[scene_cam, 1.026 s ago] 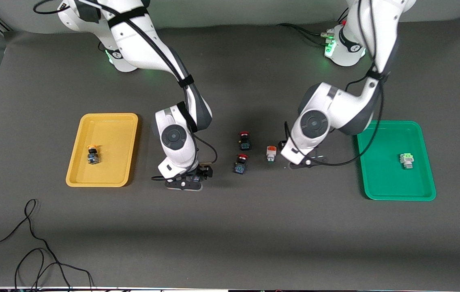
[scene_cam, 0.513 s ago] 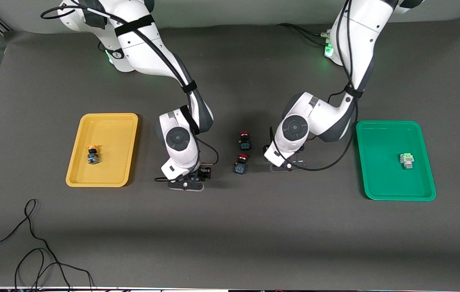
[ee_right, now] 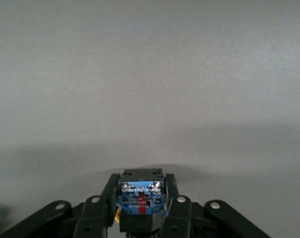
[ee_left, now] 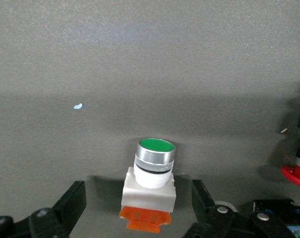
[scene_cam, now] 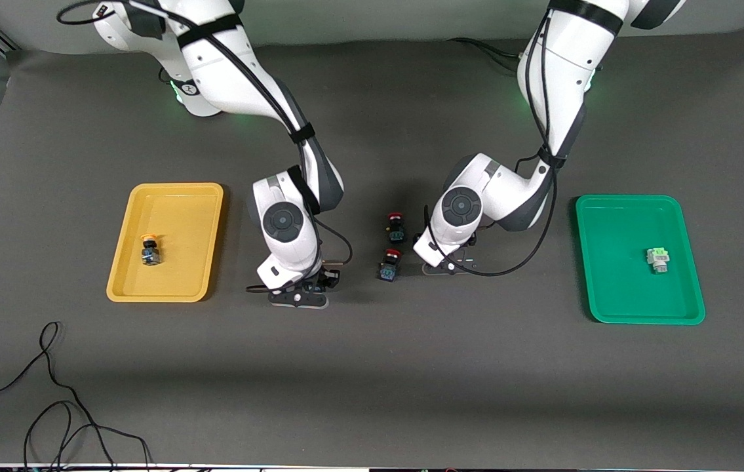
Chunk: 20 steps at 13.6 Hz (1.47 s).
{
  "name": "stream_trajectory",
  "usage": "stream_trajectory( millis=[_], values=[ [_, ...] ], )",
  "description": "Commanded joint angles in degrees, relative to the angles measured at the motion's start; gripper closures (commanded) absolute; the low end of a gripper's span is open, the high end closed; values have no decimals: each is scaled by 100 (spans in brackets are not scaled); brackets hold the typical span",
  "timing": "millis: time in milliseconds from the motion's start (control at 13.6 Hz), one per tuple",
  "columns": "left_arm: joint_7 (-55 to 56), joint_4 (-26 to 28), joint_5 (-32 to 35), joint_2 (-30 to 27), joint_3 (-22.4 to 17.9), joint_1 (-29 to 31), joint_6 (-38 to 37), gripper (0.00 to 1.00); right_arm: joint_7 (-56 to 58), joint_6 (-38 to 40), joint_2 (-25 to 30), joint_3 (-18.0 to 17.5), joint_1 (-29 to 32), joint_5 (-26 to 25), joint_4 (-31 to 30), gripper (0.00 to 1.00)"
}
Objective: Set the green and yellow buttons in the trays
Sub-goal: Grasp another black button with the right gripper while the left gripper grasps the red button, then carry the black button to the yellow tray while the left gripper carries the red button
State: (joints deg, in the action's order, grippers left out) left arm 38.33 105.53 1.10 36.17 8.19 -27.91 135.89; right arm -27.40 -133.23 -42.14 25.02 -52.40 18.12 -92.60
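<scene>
A white-bodied button (ee_left: pixel 149 182) with a green cap and an orange base lies on the mat between the spread fingers of my left gripper (ee_left: pixel 140 210), which is open and not touching it. In the front view my left gripper (scene_cam: pixel 444 265) covers that button. My right gripper (ee_right: pixel 140 203) is shut on a dark-bodied button (ee_right: pixel 141 198) with a blue label, low on the mat (scene_cam: pixel 309 288) between the yellow tray (scene_cam: pixel 181 223) and the red buttons. The yellow tray holds a yellow-capped button (scene_cam: pixel 149 251). The green tray (scene_cam: pixel 614 262) holds a white button (scene_cam: pixel 657 259).
Two red-capped dark buttons (scene_cam: pixel 396 226) (scene_cam: pixel 389 264) stand between the two grippers, close beside the left one; one red cap (ee_left: pixel 294 176) shows in the left wrist view. A black cable (scene_cam: pixel 50 393) lies at the table's near corner, toward the right arm's end.
My left arm has swung toward the right arm's end and now covers the white button in the front view. My right gripper's fingers have closed on the dark-bodied button.
</scene>
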Motion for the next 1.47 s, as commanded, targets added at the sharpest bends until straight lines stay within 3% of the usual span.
stream_trajectory(
  millis=[0,220,513,660,806,1026,1173,1393],
  values=[
    [8,-112,30,40,-37,-75,-10,99,200,892,994,38,28,34,-127,71],
    [60,-120,66,13,-46,-171,-1,100,680,1754,1593,388,29,-2,-179,71],
    [78,-147,49,-521,-98,-75,-420,100,2593,1827,2568,1529,-33,-19,-1415,71],
    [25,-645,31,-864,-72,187,-1611,100,3561,1800,2806,2118,-42,-28,-1926,71],
    [-10,-1373,31,-1058,-89,285,-2983,100,4563,1259,2807,2594,-25,-19,-2566,71],
    [-394,-2534,4,-1121,-81,689,-4654,100,5173,-743,2633,2631,28,103,-3911,71],
    [-1096,-2836,13,-1216,-81,1127,-5307,100,5349,-1056,2186,2552,-15,602,-4020,71],
    [-2580,-2792,101,-1437,-98,2040,-5678,100,6375,-1065,1561,2420,-50,1971,-3994,71]
  ],
)
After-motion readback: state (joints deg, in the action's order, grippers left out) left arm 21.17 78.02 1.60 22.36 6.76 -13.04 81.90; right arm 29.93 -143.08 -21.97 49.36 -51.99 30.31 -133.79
